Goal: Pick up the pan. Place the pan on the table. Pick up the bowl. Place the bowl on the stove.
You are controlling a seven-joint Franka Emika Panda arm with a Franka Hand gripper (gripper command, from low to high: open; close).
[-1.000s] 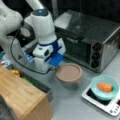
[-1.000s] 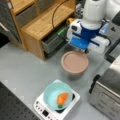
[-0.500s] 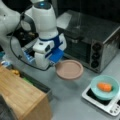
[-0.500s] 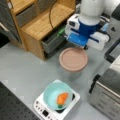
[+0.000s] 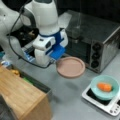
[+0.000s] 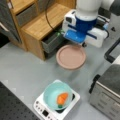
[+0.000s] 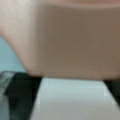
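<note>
The pinkish-brown pan (image 5: pixel 70 67) (image 6: pixel 71 56) hangs level a little above the grey table (image 5: pixel 72 100) (image 6: pixel 27 65), its shadow showing on the surface below. My gripper (image 5: pixel 54 61) (image 6: pixel 83 45) is shut on the pan's handle at the rim nearest the arm. In the wrist view the pan (image 7: pixel 67 37) fills the top, its white handle (image 7: pixel 72 97) runs down the middle, and dark fingers (image 7: pixel 18 82) flank it. The teal bowl (image 5: pixel 104 87) (image 6: pixel 58 95) with an orange piece inside sits on the white stove (image 5: pixel 110 106) (image 6: pixel 41 108), apart from the gripper.
A steel toaster oven (image 5: pixel 97 42) (image 6: pixel 107 87) stands close beside the pan. A wooden cabinet (image 5: pixel 20 97) (image 6: pixel 40 27) with an open drawer (image 6: pixel 51 42) lies on the pan's other side. The arm's white body (image 5: pixel 46 17) rises above the gripper.
The pan has risen slightly in the gripper and shifted a little away from the arm. The bowl and stove have not moved.
</note>
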